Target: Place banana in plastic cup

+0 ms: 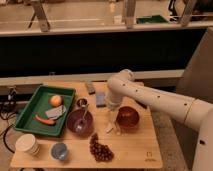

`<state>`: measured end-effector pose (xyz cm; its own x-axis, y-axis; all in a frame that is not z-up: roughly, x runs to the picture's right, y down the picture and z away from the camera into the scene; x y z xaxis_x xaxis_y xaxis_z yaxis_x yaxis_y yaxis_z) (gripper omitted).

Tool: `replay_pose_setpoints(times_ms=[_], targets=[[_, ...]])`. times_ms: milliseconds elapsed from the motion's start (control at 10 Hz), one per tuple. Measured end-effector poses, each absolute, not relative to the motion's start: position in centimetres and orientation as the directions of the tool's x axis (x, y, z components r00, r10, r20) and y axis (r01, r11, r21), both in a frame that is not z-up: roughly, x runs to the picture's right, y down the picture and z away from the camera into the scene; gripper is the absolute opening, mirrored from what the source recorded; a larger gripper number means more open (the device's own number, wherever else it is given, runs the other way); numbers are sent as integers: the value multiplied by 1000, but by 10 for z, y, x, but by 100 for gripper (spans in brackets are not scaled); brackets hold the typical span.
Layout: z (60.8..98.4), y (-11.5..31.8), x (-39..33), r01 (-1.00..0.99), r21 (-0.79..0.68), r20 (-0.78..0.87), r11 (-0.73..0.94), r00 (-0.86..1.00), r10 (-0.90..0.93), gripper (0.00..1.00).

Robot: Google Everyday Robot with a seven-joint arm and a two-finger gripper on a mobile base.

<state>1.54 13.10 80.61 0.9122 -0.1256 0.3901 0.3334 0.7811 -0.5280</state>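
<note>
One gripper point(114, 121) hangs over the banana point(108, 129), its long axis unclear.

Pale banana point(109, 129) at claw point(114, 120) — cup point(59, 150) apart

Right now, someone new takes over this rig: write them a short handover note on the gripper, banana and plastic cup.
The gripper is above the table, between the purple bowl and the brown bowl, over the banana.
Whether it holds the banana cannot be told.
The plastic cup stands front left.
Done: reach.
Left: grasp (if not already made), lift, carry to cup, release.
</note>
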Motion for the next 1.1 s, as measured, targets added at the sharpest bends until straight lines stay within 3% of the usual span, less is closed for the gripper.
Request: replay_pose_setpoints(times_ms=[1100], targets=[[832, 167, 20, 407, -503, 472, 762, 868, -152, 80]])
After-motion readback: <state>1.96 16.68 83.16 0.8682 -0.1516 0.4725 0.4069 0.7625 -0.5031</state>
